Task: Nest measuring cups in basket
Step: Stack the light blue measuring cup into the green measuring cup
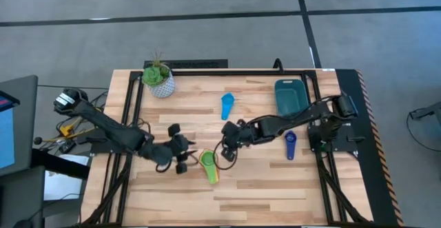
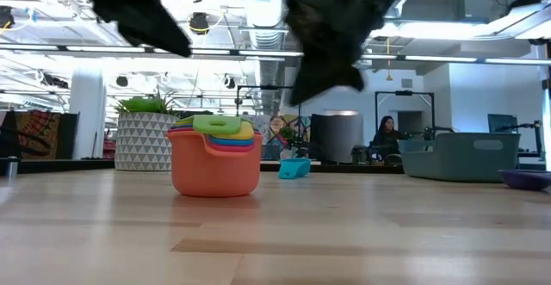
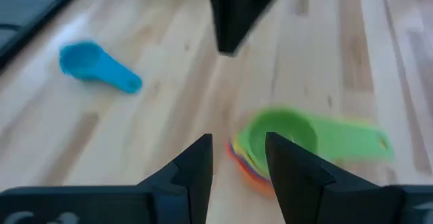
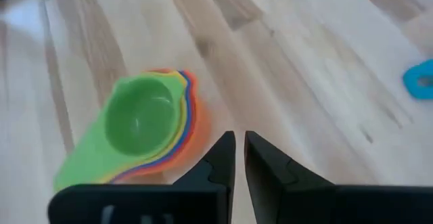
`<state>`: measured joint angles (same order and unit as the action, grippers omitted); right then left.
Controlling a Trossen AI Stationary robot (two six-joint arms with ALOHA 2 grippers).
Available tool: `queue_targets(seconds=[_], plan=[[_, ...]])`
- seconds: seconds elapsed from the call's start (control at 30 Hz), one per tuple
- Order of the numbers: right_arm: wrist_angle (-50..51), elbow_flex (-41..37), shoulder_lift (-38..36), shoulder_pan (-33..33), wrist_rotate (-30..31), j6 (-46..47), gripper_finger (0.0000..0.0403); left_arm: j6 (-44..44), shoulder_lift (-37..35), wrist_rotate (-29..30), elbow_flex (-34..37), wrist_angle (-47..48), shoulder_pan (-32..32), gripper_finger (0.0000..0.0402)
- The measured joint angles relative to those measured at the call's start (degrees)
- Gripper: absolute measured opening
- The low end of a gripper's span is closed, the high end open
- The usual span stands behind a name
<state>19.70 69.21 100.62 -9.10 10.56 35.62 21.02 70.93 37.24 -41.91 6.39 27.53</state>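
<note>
A nested stack of measuring cups (image 1: 208,163), orange at the bottom (image 2: 215,164) and green on top (image 4: 142,119), stands on its base on the wooden table. My left gripper (image 3: 237,158) hangs open just left of the stack and above it, with nothing between its fingers. My right gripper (image 4: 239,145) is shut and empty, raised above the table just right of the stack (image 1: 226,151). A light blue cup (image 1: 227,105) lies on the table farther back. A dark blue cup (image 1: 290,144) lies at the right. The teal basket (image 1: 289,96) sits at the far right.
A white pot with a green plant (image 1: 160,80) stands at the far left corner. Black frame rails (image 1: 131,111) run along the table's left, far and right sides. Bare wood lies in front of the stack toward the near edge (image 1: 227,200).
</note>
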Motion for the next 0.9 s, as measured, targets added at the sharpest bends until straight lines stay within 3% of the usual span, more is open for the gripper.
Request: queue_targets(seconds=[0.13,0.27,0.37,0.47,0.7,0.9], plan=[[10.29,-0.06,-3.07,-0.4,2.17,-0.93,0.0057,-5.2,-0.88,-5.12,0.02,-1.33,-7.88,0.0125],[20.27,-0.14,-6.15,-3.44,10.93,1.74,0.0057,-8.72,-0.28,-12.82,0.06,-4.44,-16.45,0.0125],[24.23,-1.51,-7.87,-5.77,16.54,5.15,0.0056,-10.98,0.86,-14.54,0.06,-8.77,-22.09,0.0125],[19.46,-8.01,-10.98,-7.53,18.4,9.72,0.0056,-13.68,2.41,-15.97,-0.12,-14.4,-27.2,0.0125],[-4.41,-25.96,-16.63,-9.43,13.95,20.14,0.0049,-14.76,8.51,-25.05,-2.04,-21.7,-38.87,0.0125],[-11.11,-29.08,-16.11,-11.56,15.14,26.58,0.0053,-16.3,17.36,-28.2,-9.06,-19.85,-45.08,0.0127]])
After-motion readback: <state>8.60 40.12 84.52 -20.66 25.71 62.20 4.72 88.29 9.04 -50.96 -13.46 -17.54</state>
